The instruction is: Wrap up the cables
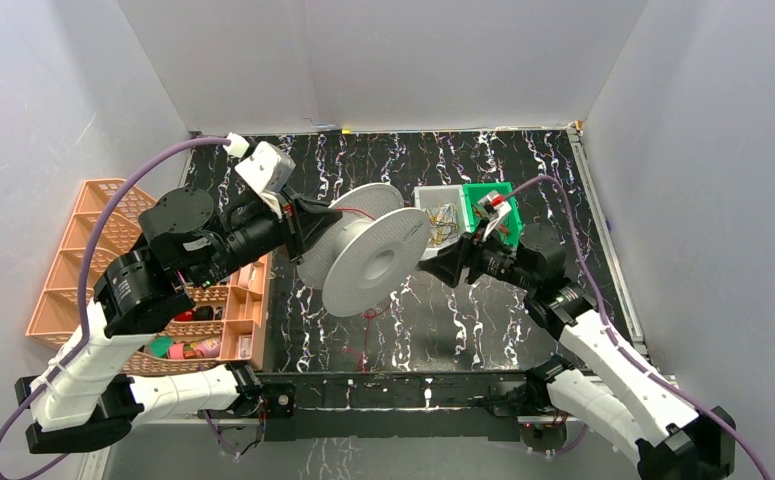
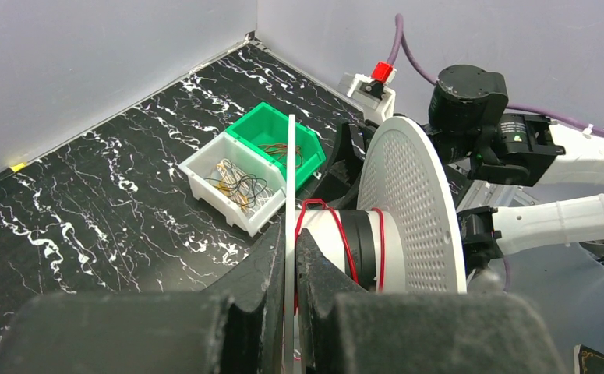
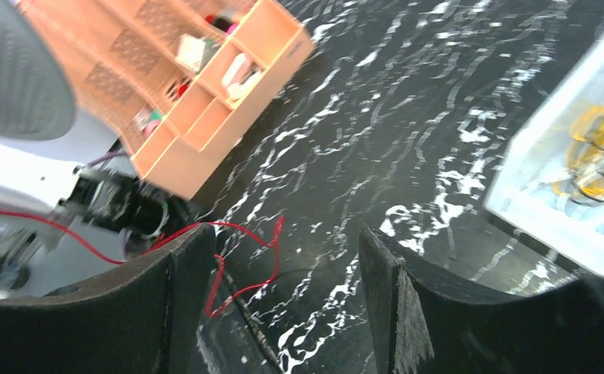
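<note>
Clamped with the left gripper [image 2: 291, 243] on a flange of the white perforated plastic spool [image 2: 411, 199]. Nothing in the right gripper [image 3: 287, 249] (jaws spread wide). Just below and ahead of it, loose tail of the thin red wires [image 3: 244, 257], running leftward to the spool's hub; nearer this arm.

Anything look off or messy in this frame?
Nothing spilled or broken. The odd bit is the red wire: only a few loose turns sit on the spool, and its tail hangs down to the table, trailing past the open right gripper.
</note>
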Motion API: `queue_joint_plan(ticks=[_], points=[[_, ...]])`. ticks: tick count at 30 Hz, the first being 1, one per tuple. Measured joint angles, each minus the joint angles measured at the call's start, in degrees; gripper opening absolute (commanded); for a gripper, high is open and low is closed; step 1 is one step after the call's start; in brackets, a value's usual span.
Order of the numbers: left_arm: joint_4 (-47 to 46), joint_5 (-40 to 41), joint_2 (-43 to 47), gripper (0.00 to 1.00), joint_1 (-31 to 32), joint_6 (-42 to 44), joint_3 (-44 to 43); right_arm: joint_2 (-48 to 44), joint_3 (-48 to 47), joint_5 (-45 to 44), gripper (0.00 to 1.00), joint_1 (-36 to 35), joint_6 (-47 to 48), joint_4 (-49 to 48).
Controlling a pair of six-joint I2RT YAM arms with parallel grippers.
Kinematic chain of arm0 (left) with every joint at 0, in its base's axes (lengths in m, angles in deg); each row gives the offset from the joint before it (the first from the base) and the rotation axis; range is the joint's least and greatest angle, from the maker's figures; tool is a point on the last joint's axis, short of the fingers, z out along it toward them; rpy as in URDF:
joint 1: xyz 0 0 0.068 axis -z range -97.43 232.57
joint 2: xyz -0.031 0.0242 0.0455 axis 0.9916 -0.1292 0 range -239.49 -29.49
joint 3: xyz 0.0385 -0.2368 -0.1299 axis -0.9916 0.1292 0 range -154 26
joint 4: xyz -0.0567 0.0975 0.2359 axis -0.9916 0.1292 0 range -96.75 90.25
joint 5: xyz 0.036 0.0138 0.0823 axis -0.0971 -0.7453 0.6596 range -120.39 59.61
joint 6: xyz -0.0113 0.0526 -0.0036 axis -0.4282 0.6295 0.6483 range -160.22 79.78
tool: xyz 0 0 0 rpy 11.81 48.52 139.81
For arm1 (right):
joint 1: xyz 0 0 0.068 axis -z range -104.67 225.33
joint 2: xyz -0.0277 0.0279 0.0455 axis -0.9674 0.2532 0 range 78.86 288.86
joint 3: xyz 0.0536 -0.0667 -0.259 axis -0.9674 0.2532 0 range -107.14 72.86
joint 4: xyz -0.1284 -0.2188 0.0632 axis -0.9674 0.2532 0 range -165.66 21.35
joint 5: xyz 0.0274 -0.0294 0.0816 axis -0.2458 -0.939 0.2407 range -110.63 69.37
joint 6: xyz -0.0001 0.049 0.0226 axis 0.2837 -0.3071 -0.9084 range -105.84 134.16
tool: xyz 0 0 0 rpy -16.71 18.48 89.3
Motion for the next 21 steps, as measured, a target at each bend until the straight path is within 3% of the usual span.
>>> queue_joint_plan(ticks=[10, 21], points=[[-0.7, 2.03, 0.0, 0.0, 0.0, -1.36, 0.52, 6.4, 8.59, 19.96, 0.78, -0.44, -6.08, -23.32], [-3.45, 6.86, -0.55, 0.0, 0.0, -4.26, 2.47, 10.1, 10.38, 20.11, 0.78, -5.95, -9.05, -37.66]])
